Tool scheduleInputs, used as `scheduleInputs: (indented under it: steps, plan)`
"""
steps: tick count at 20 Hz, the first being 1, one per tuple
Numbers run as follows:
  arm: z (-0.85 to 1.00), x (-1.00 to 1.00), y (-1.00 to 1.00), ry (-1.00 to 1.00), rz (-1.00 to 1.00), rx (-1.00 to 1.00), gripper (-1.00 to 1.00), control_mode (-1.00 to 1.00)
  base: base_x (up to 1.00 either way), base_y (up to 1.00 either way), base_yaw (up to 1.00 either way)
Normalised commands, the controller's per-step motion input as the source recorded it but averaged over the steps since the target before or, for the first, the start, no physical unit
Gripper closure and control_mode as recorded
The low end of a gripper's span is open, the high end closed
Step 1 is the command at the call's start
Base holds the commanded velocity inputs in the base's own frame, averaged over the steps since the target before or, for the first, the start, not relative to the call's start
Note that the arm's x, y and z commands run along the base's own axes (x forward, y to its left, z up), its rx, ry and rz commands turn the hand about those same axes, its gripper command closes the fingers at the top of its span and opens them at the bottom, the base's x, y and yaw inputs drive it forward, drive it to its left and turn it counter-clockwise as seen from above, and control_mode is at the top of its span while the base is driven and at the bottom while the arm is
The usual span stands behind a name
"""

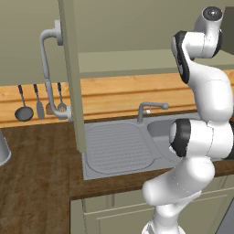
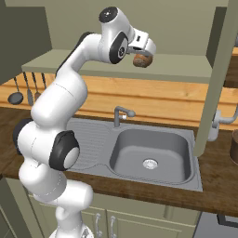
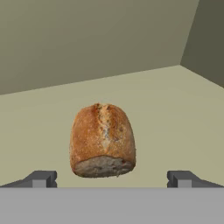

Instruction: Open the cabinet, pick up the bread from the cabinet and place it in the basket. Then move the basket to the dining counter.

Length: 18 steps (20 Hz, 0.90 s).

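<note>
Open cabinet point(image 2: 139, 69) shelf holding one bread point(image 3: 103, 140), crusty orange-brown loaf, gripper point(image 3: 111, 178) fingers spread wide either side, gripping nothing

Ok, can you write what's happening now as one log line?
phase: reaching for bread | claw: open, empty | bread: on cabinet shelf | door: open

Pale grey-green cabinet shelf point(image 2: 176, 69) above the sink point(image 2: 149, 155), bread point(image 3: 103, 140) resting directly on that shelf, dark wooden countertop point(image 2: 218, 174) around the sink, brown basket point(image 2: 234, 146) standing on it right of the sink
</note>
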Motion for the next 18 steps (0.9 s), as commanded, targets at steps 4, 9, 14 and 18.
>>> scheduleInputs:
  steps: [4,9,14,18]
  plan:
    - [-0.10,0.34,-0.01,0.00,0.00,0.00,-1.00,-1.00,0.00,0.00,0.00]
    - [-0.12,0.41,0.00,0.00,0.00,0.00,-1.00,-1.00,0.00,0.00,0.00]
    - [-0.11,0.39,-0.10,0.02,0.00,0.00,-1.00,-1.00,0.00,0.00,0.00]
    - [-0.14,0.34,-0.19,0.03,0.00,0.00,-1.00,-1.00,0.00,0.00,0.00]
